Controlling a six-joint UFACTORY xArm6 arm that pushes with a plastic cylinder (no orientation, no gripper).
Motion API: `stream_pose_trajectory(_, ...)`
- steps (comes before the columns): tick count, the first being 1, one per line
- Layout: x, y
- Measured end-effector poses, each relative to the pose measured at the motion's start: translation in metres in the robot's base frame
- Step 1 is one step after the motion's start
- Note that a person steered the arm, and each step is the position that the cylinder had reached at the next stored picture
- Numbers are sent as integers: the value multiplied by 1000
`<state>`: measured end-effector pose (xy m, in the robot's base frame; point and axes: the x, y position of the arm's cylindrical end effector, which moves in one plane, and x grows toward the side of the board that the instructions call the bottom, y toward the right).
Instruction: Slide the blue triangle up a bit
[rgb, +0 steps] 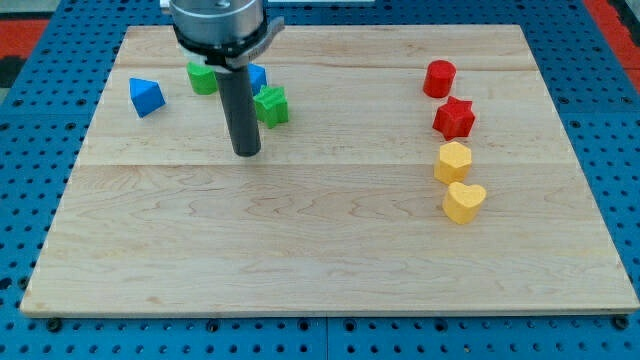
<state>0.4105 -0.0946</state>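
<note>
Pushing the blue triangle (146, 96), well off to the view's left of my tip (246, 152), means first circling below it; there is no pincer, nothing held.

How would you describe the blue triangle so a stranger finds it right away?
Start at the wooden board's top left corner. The blue triangle sits alone nearest the left edge, left of the green block. The other blue block hides behind the rod.
</note>
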Motion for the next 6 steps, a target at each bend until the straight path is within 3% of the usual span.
stream_pose_trajectory(3, -60, 47)
stream_pose_trajectory(5, -46, 47)
stream_pose_trajectory(6, -29, -3)
